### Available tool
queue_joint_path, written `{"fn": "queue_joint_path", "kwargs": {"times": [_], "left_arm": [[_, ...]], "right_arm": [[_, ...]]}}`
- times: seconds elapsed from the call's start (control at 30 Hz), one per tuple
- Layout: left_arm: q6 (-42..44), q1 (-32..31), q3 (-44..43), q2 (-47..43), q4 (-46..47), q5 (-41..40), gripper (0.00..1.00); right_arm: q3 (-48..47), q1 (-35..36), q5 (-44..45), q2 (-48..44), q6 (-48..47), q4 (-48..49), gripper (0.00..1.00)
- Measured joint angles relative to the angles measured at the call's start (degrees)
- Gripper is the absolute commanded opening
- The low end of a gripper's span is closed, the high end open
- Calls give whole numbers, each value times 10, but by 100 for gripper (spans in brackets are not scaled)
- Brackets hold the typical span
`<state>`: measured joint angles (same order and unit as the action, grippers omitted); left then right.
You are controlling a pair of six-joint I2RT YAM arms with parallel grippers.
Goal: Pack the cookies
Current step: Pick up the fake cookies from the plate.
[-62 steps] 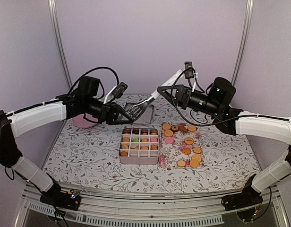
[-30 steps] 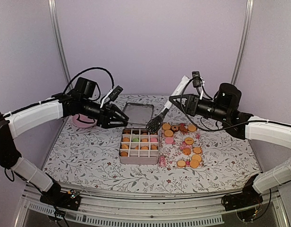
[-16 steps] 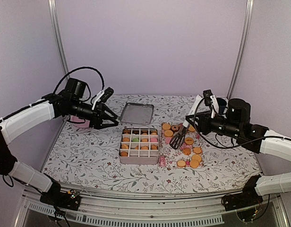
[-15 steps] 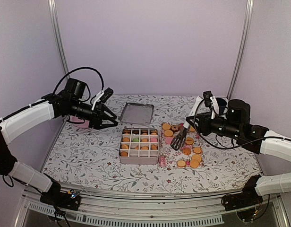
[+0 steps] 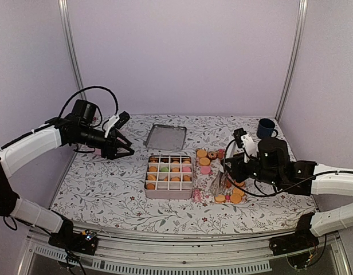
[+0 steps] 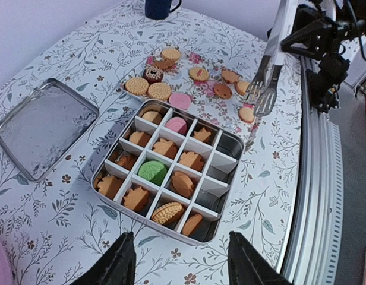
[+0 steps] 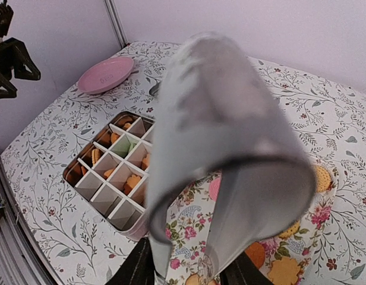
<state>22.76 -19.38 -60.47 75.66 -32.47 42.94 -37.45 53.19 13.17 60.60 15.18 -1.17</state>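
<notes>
Loose cookies (image 5: 229,171) lie on a floral sheet (image 5: 208,182) right of a divided tin box (image 5: 168,195); most of its cells hold cookies (image 6: 165,147), and some near cells stand bare. My right gripper (image 5: 229,167) hangs low over the sheet, part open and opening around grey tongs (image 7: 224,148) that fill the right wrist view; their dark tips (image 6: 265,98) point down at the sheet. My left gripper (image 5: 122,150) is open and holds nothing, above the table left of the box. In its own view the left gripper (image 6: 182,268) frames the box's near rim (image 6: 147,221).
The tin's flat metal lid (image 5: 165,136) lies behind the box. A pink plate (image 7: 106,74) sits at the back left and a dark blue mug (image 5: 266,127) at the back right. The table's front rail (image 5: 182,252) runs along the near edge.
My right arm has swung right and down with the tongs, from over the lid to low over the cookie sheet. My left arm has drawn back to the left, its jaws now open.
</notes>
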Motion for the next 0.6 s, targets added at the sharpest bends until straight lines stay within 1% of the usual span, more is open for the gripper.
{"fn": "queue_joint_path", "kwargs": {"times": [0.1,0.23,0.4,0.6], "left_arm": [[2,3,2,0,0,-2,53],[5,5,2,0,0,-4,53],[8,5,2,0,0,-7,53],[11,6,2,-1,0,-11,53]], "right_arm": [[0,42,55,16,5,-10,40],[0,78,113,32,18,-24,42],[0,105,165,39,37,-32,42],[0,117,200,48,56,-31,42]]}}
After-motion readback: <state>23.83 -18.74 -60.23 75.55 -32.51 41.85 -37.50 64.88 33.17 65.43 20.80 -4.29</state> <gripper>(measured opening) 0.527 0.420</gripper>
